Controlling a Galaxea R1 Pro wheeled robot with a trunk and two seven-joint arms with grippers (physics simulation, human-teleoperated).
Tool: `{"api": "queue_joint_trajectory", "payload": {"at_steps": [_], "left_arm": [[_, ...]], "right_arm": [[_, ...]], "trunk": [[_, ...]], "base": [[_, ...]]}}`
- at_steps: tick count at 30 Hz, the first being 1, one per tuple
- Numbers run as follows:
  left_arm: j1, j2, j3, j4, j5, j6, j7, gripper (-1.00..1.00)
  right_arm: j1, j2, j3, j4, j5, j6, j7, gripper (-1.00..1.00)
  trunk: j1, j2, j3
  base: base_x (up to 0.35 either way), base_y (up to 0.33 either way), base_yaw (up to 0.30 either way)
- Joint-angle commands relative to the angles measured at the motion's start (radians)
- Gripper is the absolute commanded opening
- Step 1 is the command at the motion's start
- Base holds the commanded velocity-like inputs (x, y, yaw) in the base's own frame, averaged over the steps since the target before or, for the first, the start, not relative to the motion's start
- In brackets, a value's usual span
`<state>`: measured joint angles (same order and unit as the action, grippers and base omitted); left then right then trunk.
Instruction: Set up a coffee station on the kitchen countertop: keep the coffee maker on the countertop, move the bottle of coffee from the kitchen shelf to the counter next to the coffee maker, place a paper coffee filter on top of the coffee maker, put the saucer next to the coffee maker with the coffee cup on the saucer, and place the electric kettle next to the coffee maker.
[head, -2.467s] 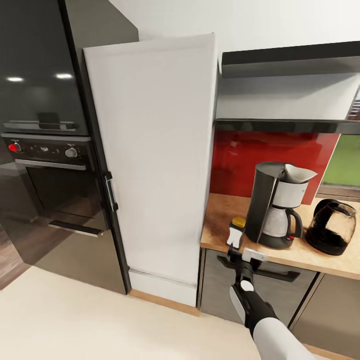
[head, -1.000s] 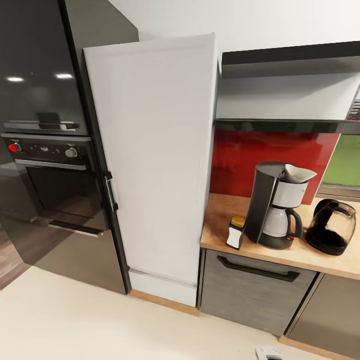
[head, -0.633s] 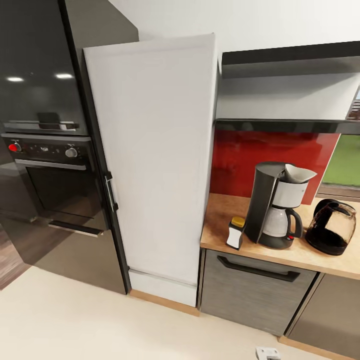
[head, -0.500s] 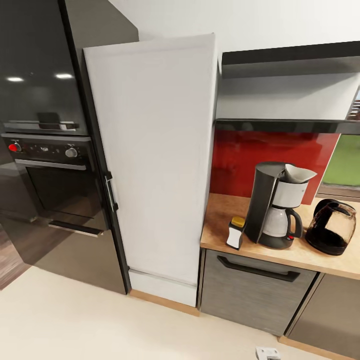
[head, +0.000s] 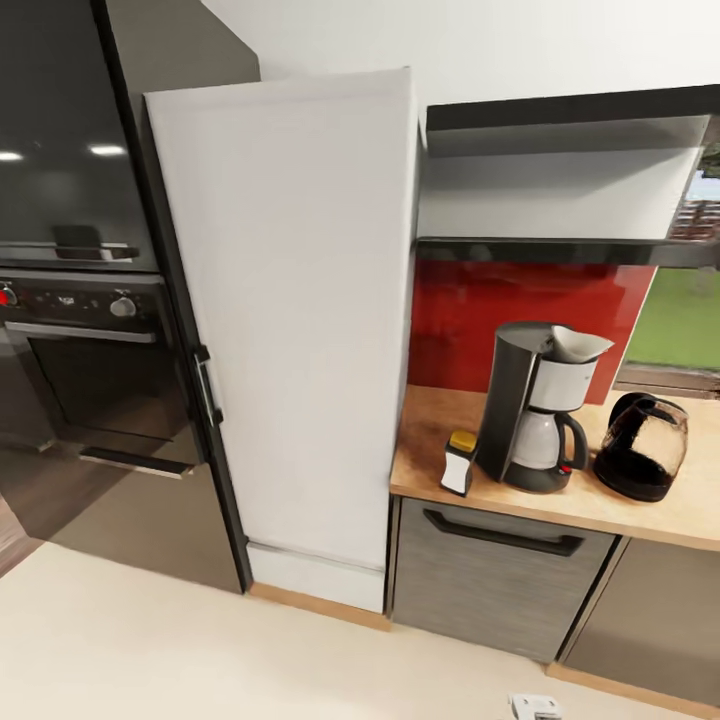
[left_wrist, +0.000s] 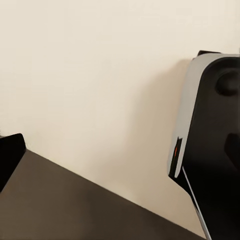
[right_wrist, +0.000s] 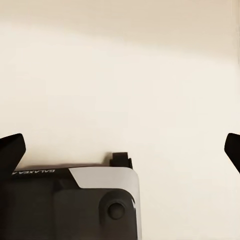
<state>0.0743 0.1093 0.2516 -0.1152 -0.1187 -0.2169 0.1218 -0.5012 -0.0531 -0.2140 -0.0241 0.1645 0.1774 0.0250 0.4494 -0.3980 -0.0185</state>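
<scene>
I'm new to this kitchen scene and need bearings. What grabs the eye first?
A tall white cabinet door fills the middle, with a black oven to its left. To its right, against a red backsplash, the wooden counter holds a coffee maker between a coffee bottle and a dark kettle.

Bright, even light; ceiling lamps glare on the glossy oven (head: 70, 200); wrist views look soft.
</scene>
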Motion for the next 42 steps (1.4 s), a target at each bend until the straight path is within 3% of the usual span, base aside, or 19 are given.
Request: {"api": "queue_joint_trajectory", "payload": {"at_steps": [1,19,42], "left_arm": [[0.000,0.000,0.006,-0.001,-0.010,-0.002,0.003,1.00],[0.000,-0.001,0.005,-0.001,-0.013,0.000,0.001,1.00],[-0.001,-0.015,0.002,-0.001,-0.016,0.001,0.004,1.00]], "right_arm": [[0.000,0.000,-0.008,-0.002,0.010,0.006,0.003,1.00],[0.000,0.001,-0.008,-0.002,0.011,0.005,0.003,1.00],[0.000,-0.001,-0.008,-0.002,0.010,0.010,0.001,1.00]], "trunk": [[0.001,-0.002,-0.002],[0.001,-0.002,-0.002],[0.001,-0.002,-0.002]], "base": [[0.000,0.000,-0.252],[0.068,-0.016,-0.265],[0.214,-0.199,-0.267]]}}
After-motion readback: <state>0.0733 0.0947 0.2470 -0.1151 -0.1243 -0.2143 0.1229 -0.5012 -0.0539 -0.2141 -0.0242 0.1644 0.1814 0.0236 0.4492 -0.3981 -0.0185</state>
